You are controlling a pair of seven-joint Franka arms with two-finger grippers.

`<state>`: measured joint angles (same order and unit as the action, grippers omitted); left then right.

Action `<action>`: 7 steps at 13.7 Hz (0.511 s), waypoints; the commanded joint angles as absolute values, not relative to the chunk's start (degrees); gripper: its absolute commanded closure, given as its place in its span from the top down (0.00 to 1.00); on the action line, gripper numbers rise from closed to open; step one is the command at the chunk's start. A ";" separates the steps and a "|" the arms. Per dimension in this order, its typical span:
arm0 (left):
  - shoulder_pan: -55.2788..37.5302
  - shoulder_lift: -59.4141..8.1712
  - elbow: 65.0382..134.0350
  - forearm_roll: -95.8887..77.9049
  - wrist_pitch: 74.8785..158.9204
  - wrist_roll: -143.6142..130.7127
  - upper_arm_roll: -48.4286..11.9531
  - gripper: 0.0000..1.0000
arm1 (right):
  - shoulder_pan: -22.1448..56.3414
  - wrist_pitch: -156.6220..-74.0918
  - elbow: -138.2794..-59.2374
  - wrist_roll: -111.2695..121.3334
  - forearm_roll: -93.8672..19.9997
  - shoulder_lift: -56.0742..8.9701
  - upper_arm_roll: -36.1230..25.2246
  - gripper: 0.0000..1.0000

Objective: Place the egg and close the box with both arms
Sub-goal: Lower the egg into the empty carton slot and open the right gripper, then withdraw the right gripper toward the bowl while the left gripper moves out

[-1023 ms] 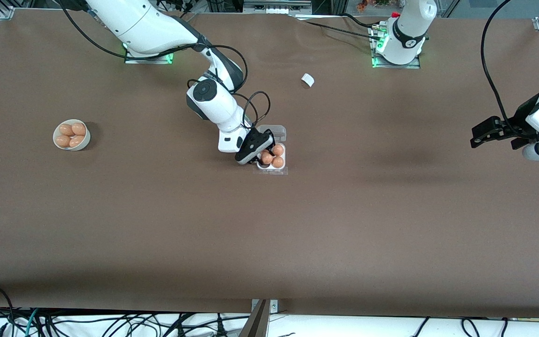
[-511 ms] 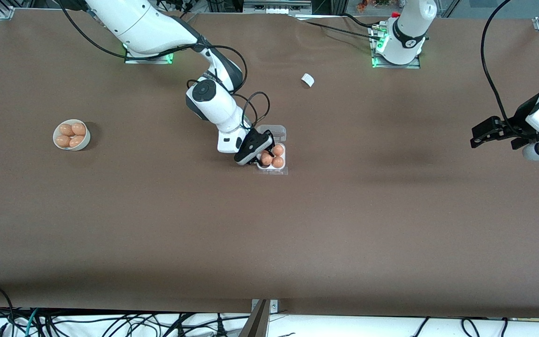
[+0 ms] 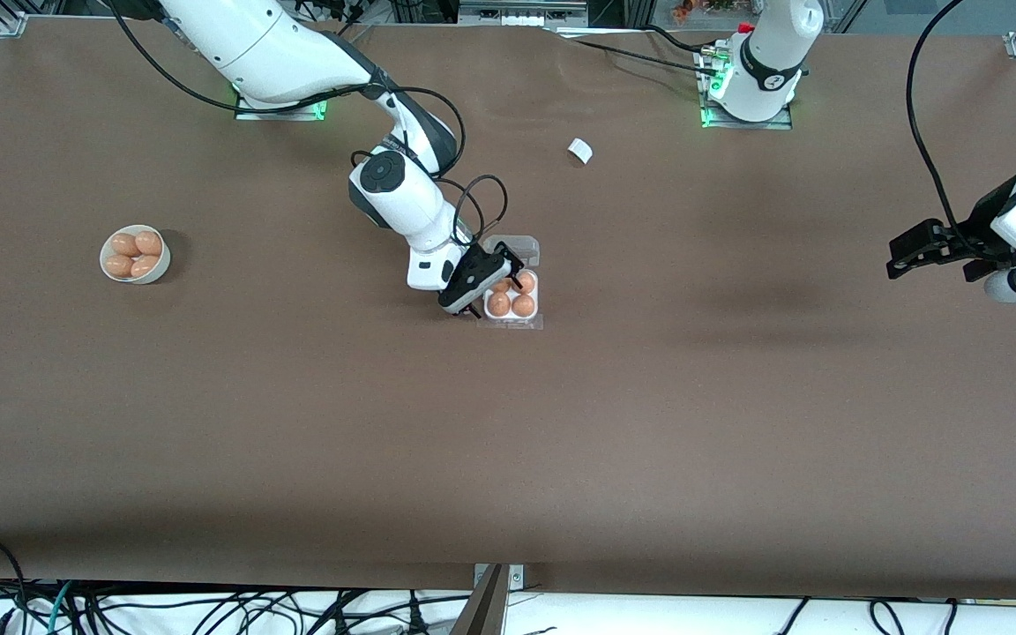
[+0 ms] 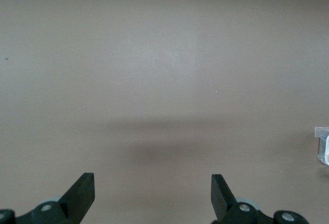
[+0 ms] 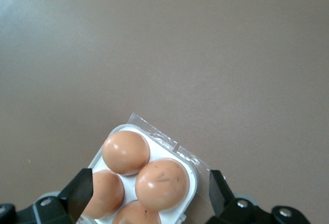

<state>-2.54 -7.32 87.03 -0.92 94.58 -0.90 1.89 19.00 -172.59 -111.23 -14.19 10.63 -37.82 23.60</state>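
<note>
The box (image 3: 533, 307), a white tray with its clear lid (image 3: 521, 246) lying open on the side toward the arm bases, sits mid-table. Orange-brown eggs fill its cells; one egg (image 3: 499, 304) lies just beside my right gripper (image 3: 480, 298). That gripper is open and empty, low over the box's edge toward the right arm's end. In the right wrist view the eggs (image 5: 162, 183) lie between the open right gripper's (image 5: 150, 183) fingers, not touched. My left gripper (image 3: 914, 251) waits open over the table at the left arm's end, and it is open and empty in the left wrist view (image 4: 152, 180).
A round white bowl (image 3: 158, 267) with several more eggs stands toward the right arm's end. A small white scrap (image 3: 579, 150) lies near the arm bases. A corner of the box (image 4: 323, 144) shows at the edge of the left wrist view.
My right gripper has drawn slightly off the box toward the right arm's end, uncovering an egg that now lies free in its cell. The left arm has not moved.
</note>
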 commanded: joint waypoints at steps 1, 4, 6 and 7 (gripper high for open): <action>-2.55 -7.73 85.96 -1.23 94.39 -1.23 1.93 1.00 | 18.81 -172.71 -111.45 -14.24 9.76 -36.21 23.29 1.00; -2.55 -7.73 85.96 -1.23 94.39 -1.23 1.93 1.00 | 18.20 -172.36 -111.27 -14.06 9.93 -34.28 21.63 1.00; -2.55 -7.73 85.96 -1.32 94.39 -1.23 1.93 1.00 | 17.06 -171.39 -111.36 -13.45 9.93 -32.88 20.83 1.00; -2.55 -7.73 85.96 -1.32 94.39 -1.23 1.93 1.00 | 16.18 -169.82 -111.36 -13.10 9.93 -32.00 20.74 1.00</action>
<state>-2.54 -7.32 87.03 -0.92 94.58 -0.90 1.88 17.60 -172.20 -110.38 -14.09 10.63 -34.76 20.85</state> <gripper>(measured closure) 0.000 0.000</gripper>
